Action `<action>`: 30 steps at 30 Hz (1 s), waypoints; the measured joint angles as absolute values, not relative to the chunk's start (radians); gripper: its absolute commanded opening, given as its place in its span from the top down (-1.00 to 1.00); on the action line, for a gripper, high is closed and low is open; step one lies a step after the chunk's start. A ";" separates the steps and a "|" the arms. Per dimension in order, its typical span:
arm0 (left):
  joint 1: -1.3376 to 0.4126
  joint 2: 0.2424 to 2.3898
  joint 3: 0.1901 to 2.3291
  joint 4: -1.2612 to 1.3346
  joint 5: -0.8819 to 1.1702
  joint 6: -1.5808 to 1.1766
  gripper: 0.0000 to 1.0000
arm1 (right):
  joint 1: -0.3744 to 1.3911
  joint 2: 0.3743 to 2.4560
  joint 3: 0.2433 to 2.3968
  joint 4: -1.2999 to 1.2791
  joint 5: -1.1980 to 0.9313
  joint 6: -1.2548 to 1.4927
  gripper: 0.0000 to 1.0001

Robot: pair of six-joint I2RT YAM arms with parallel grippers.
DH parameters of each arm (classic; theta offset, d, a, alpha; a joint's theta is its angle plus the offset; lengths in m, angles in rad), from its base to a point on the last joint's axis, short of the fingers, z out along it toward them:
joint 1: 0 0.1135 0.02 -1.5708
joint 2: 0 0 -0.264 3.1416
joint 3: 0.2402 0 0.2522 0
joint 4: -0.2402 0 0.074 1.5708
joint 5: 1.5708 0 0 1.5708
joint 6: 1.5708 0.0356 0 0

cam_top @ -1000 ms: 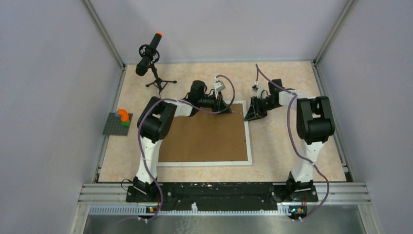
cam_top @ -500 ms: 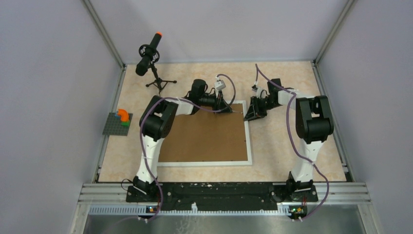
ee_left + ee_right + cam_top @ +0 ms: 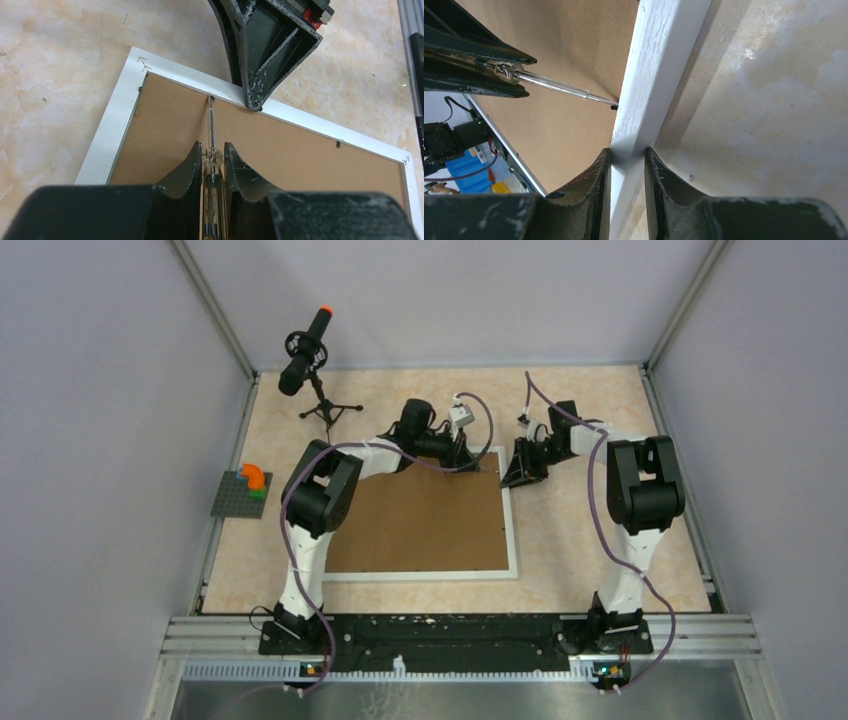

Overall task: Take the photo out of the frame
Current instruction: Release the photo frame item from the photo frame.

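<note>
The white frame [image 3: 512,530] lies face down, its brown backing board [image 3: 420,525] up. The photo is hidden under the board. My left gripper [image 3: 468,462] is shut on a clear-handled screwdriver [image 3: 211,125]. The screwdriver's tip touches a small metal tab [image 3: 211,98] at the inner edge of the frame's border [image 3: 115,130]. My right gripper [image 3: 515,478] is shut on that same border [image 3: 659,65], one finger on each side of it, just beside the tab. It also shows in the left wrist view [image 3: 255,102]. The screwdriver [image 3: 554,86] shows in the right wrist view too.
A black microphone on a small tripod [image 3: 305,352] stands at the back left. A grey baseplate with coloured bricks [image 3: 243,492] lies at the table's left edge. Grey walls close in the table on three sides.
My left gripper with the screwdriver has shifted a little to the right and back along the frame's far corner. The right gripper and the frame have not moved.
</note>
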State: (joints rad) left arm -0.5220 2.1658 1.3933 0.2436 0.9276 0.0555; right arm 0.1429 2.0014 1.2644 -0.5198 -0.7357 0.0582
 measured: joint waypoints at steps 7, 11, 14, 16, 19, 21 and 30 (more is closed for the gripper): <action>-0.542 2.143 1.406 0.184 0.879 0.104 1.00 | 0.143 2.001 1.264 -0.520 -0.733 0.064 0.89; -0.551 2.134 1.413 0.156 0.857 0.120 1.00 | 0.143 2.001 1.265 -0.520 -0.733 0.065 0.89; -0.563 2.127 1.426 0.131 0.835 0.137 1.00 | 0.143 2.001 1.266 -0.521 -0.732 0.065 0.89; -0.575 2.122 1.441 0.121 0.817 0.152 1.00 | 0.143 2.001 1.266 -0.523 -0.730 0.066 0.89; -0.608 2.119 1.477 0.150 0.801 0.178 1.00 | 0.143 2.001 1.267 -0.524 -0.728 0.072 0.89; -0.647 2.119 1.499 0.192 0.783 0.213 1.00 | 0.143 2.002 1.267 -0.524 -0.730 0.074 0.89; -0.799 2.118 1.509 0.158 0.925 0.175 1.00 | 0.160 2.017 1.277 -0.504 -0.749 0.088 0.79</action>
State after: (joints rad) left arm -0.7990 2.1181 1.5089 0.1577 0.9245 0.1749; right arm 0.1604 2.0174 1.2774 -0.5037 -0.7486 0.0883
